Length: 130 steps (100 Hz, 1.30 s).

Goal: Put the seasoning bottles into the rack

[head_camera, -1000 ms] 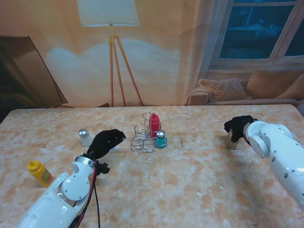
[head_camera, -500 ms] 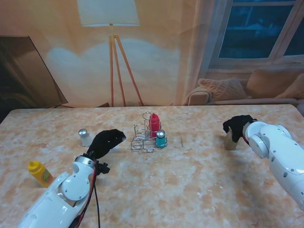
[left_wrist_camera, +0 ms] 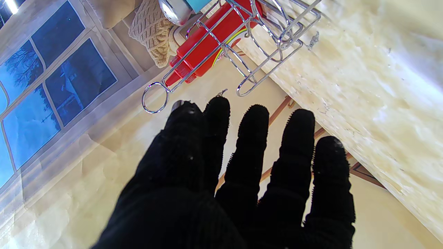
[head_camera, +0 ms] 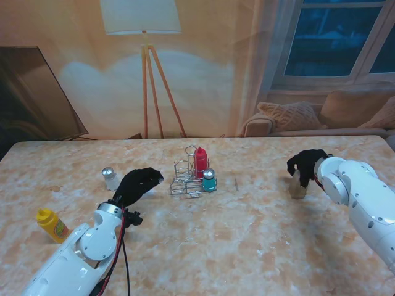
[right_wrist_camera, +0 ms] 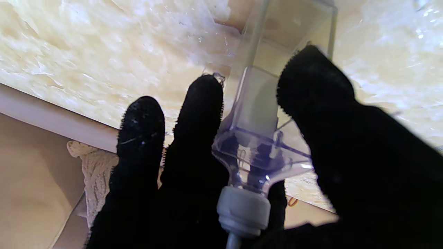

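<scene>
Right robot hand (head_camera: pixel 303 164) is gripping a clear bottle (right_wrist_camera: pixel 263 114) near the bench (head_camera: pixel 247 246) right edge. Left robot hand (head_camera: pixel 138 183) is hovering open, fingers spread, beside the wire rack (head_camera: pixel 187 176) mid-bench, which is holding a red bottle (head_camera: pixel 201 160).

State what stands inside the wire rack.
The wire rack holds a red bottle and a teal shaker. Its left compartments appear unfilled; thin wires hide little.

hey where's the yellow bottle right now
In the stand's view the yellow bottle stands on the table's left side, near the edge closest to me, outside the rack and left of the left hand.
</scene>
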Tool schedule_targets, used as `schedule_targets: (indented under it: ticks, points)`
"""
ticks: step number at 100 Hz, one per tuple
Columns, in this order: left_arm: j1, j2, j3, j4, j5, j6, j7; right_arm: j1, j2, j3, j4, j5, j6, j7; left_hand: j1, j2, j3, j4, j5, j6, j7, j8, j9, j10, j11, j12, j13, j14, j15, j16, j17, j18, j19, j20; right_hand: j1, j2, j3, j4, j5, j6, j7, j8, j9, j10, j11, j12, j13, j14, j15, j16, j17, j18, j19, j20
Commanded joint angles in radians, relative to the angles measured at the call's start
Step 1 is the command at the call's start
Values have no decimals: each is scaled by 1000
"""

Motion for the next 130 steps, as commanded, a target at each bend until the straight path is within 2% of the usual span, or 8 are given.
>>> schedule_targets:
  ticks: [1,48,74,103,130]
  points:
    - [1,-2,0,-2,-1,2,-14,-26,-10,1,-10,-4,2,28,17,-11,16,3,-21,-3,0,-2,8,-2,7,8,5,5,-6,27,-3,10,1,19,111,84,58,15,187,-213,291,59,152,-107,125,84,44,-121,36,33,21,-16,34,23]
    - [1,-2,0,-2,0,2,-14,-66,-20,52,-139,-42,18,76,16,-15,19,2,-22,-3,1,-2,7,-2,7,8,5,6,-6,26,-1,8,2,18,123,67,65,27,200,-179,286,48,163,-80,126,91,44,-107,53,32,16,4,32,27]
    - [0,-2,1,-1,-1,0,-14,-74,-27,49,-224,-43,34,122,15,-14,20,2,-22,-3,1,-3,7,-2,7,8,4,5,-6,26,-1,8,2,17,133,68,58,30,204,-158,284,42,162,-60,130,88,44,-93,59,28,14,13,32,29]
    - [0,-2,-1,0,1,-2,-13,-79,-44,-7,-325,-80,150,138,14,-16,22,1,-22,-2,1,-3,7,-2,6,8,5,5,-6,25,1,6,3,16,161,68,41,43,205,-111,286,46,152,-20,150,89,43,-70,72,25,4,45,32,35]
    - [1,-2,-3,-1,2,-4,-11,-74,-59,-65,-384,-58,228,118,13,-15,24,1,-22,-1,0,-3,6,0,6,7,4,6,-7,25,0,7,2,14,171,67,36,52,204,-84,287,56,141,4,169,87,41,-56,88,22,1,61,34,42]
